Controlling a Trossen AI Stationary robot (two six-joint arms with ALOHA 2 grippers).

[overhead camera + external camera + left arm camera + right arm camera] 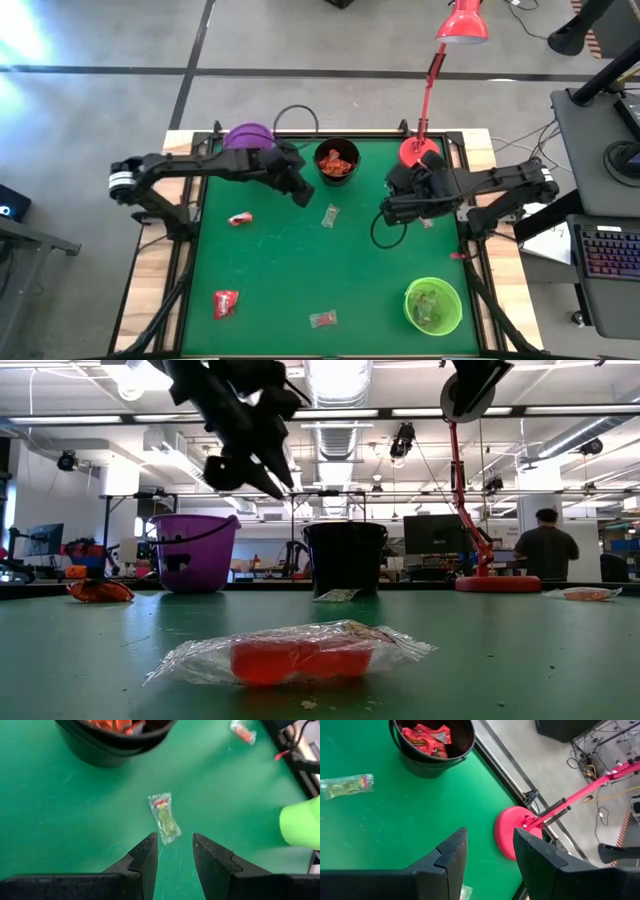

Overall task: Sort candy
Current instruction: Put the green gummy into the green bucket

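A green mat (pixel 270 270) covers the table, with a workshop of ducts, monitors and a standing person (pixel 545 550) beyond it in the low view. The left gripper (pixel 303 192) hangs above the mat between the purple cup (pixel 248 136) and the black cup (pixel 336 160), its fingers (pixel 145 857) spread apart with nothing between them. Just ahead of it lies a greenish cellophane candy (pixel 331 215), flat on the mat and untouched. The black cup holds red-wrapped candy (pixel 427 740), though its rim cuts off how much. The right gripper (pixel 385 210) waits near the red lamp's base (pixel 418 152), jaws apart and empty. Other sweets lie well apart: a red one (pixel 240 218) on the left, a larger red one (pixel 226 302) nearer the front edge, and a clear-wrapped red one (pixel 322 319) at the front. The green cup (pixel 433 305) holds greenish wrappers, hard to count. A small piece beside the right arm is mostly hidden.
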